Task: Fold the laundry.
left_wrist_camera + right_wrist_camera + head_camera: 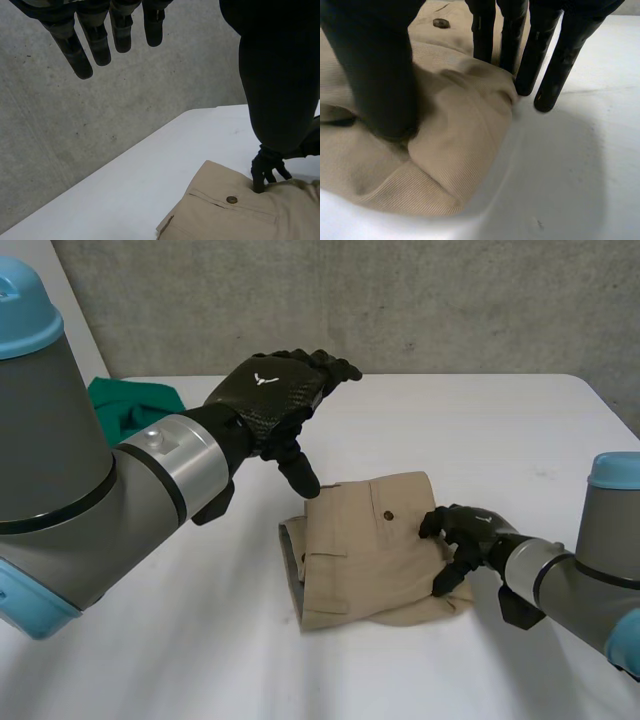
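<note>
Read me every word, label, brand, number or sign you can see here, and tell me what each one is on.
No readable words or numbers.
Left hand: a small white Y-like emblem on its back, no letters.
Right hand: a small white mark, too small to read.
Beige garment: no label visible.

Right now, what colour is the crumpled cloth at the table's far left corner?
The cloth is green; the head view shows it best.
</note>
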Controlling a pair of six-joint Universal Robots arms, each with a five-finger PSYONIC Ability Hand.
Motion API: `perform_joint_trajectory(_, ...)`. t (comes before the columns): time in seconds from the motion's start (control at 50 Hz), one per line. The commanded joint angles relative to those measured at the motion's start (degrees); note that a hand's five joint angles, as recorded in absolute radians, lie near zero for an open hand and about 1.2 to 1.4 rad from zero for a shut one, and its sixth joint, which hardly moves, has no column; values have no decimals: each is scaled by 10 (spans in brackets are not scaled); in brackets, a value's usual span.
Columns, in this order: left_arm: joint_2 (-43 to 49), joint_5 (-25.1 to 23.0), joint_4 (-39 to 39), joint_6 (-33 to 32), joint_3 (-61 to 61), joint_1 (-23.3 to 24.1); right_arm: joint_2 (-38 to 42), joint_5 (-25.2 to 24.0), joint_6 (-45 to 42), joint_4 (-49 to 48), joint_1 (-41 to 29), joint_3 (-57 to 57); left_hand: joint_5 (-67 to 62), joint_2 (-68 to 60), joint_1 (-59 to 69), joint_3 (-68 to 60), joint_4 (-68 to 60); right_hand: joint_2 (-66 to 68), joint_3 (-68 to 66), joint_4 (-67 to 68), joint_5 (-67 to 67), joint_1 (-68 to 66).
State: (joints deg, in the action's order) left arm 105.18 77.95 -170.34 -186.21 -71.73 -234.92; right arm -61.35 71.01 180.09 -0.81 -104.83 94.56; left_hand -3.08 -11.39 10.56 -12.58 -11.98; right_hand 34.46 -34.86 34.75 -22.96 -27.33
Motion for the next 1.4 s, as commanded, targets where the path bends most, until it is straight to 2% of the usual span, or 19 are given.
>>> perform_joint_trajectory(0.02, 1, 0, -1, 0, -3, 0, 25, 4, -1, -2, -13, -33, 20, 3, 5, 15, 9, 455, -451, 452, -470, -526)
perform_joint_trajectory(0.26, 6, 1, -4, 7, -4, -3, 93, 17, -46, 5, -12, -166, 20, 3, 5, 15, 9, 455, -451, 453, -470, -527)
perform_joint_trajectory(0.32, 9, 2, -4, 13, -4, -7, 95, 18, -55, 22, -13, -163, 20, 3, 5, 15, 9, 455, -451, 453, -470, -527)
perform_joint_trajectory(0.34, 9, 1, -4, 16, -5, -10, 93, 19, -56, 30, -13, -158, 20, 3, 5, 15, 9, 403, -399, 400, -418, -474)
perform_joint_trajectory(0.38, 9, 1, -4, 19, -4, -10, 87, 14, -55, 50, -10, -143, 20, 3, 5, 15, 9, 66, -62, 63, -81, -137)
perform_joint_trajectory(0.48, 10, 1, -4, 19, -4, -10, 55, 12, -54, 52, -6, -109, 20, 3, 5, 15, 9, -154, 158, -157, 139, 83)
perform_joint_trajectory(0.66, 11, 2, -4, 20, -4, -11, 20, 12, -57, 44, -5, -72, 19, 2, 7, 14, 8, -168, 172, -171, 153, 97)
perform_joint_trajectory(0.88, 13, 2, -5, 20, -7, -11, 70, 12, -54, 18, -10, -86, 19, 2, 7, 14, 8, -215, 219, -218, 200, 144)
perform_joint_trajectory(0.94, 19, 2, -5, 20, -6, -11, 77, 12, -52, 17, -12, -97, 19, 2, 7, 14, 8, -185, 189, -188, 170, 114)
perform_joint_trajectory(0.98, 21, 2, -5, 20, -6, -11, 81, 12, -51, 15, -12, -103, 19, 2, 7, 14, 8, -105, 109, -108, 90, 33)
perform_joint_trajectory(1.0, 22, 2, -5, 20, -6, -11, 83, 12, -51, 15, -12, -105, 19, 2, 7, 14, 8, -26, 30, -29, 11, -45)
perform_joint_trajectory(1.02, 22, 1, -5, 20, -6, -11, 85, 13, -49, 14, -12, -113, 19, 2, 7, 14, 8, 150, -146, 147, -165, -221)
perform_joint_trajectory(1.08, 27, 2, -5, 20, -6, -11, 91, 13, -50, 12, -12, -128, 19, 2, 7, 14, 8, 454, -450, 452, -469, -526)
perform_joint_trajectory(1.24, 28, 2, -6, 20, -6, -11, 128, 15, -60, 9, -12, -204, 19, 2, 7, 14, 8, 455, -451, 453, -470, -527)
perform_joint_trajectory(1.4, 30, 2, -7, 20, -6, -15, 209, 18, -112, 8, -7, -374, 19, 2, 7, 14, 8, 455, -451, 453, -470, -527)
